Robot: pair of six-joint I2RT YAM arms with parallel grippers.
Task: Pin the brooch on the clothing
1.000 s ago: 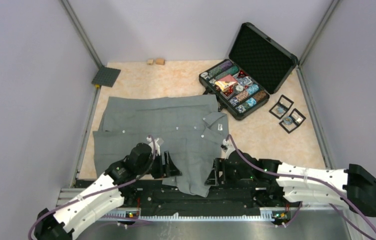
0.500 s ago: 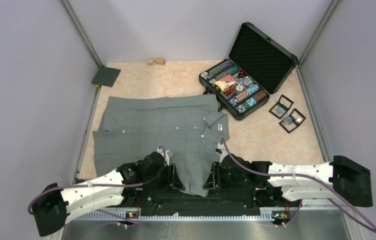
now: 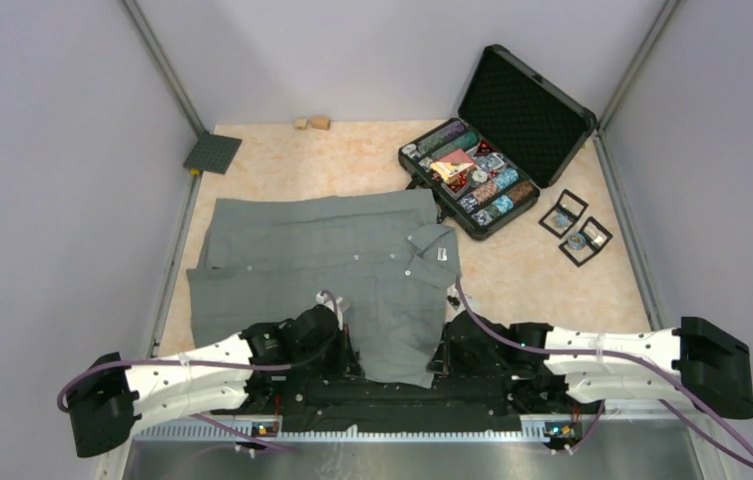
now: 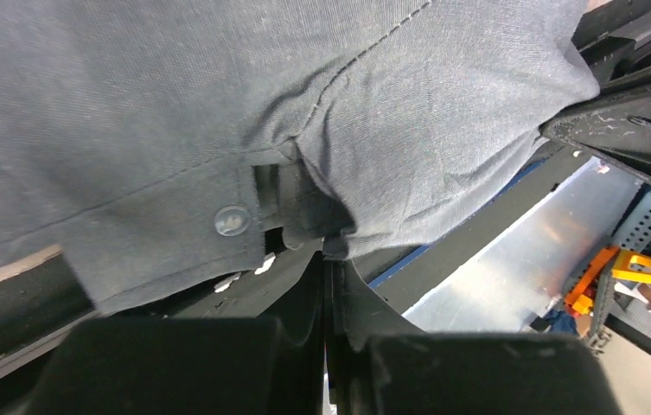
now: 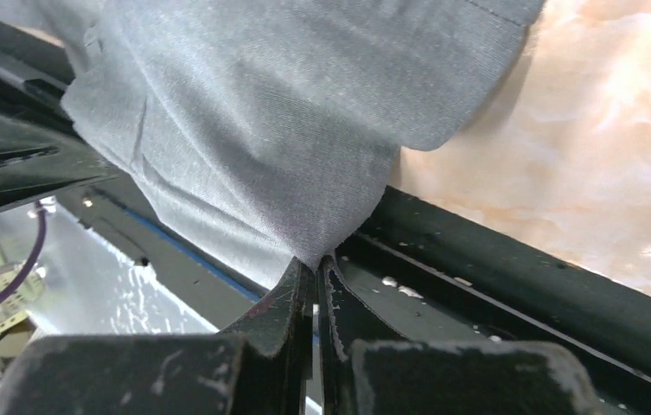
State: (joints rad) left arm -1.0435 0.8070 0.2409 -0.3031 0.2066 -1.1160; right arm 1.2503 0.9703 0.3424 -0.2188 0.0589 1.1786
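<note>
Down go both arms since half a second ago, closing on the sleeve. On the left, the left gripper (image 4: 326,259) is clamped tight on the placket edge of the shirt (image 3: 352,260), with a pale button (image 4: 232,220) just beside it. The shirt lies flat mid-table, its sleeve draped over the near rail. On the right, the right gripper (image 5: 315,264) is pinched shut on the other sleeve corner. An open case (image 3: 497,150) sits far right.
</note>
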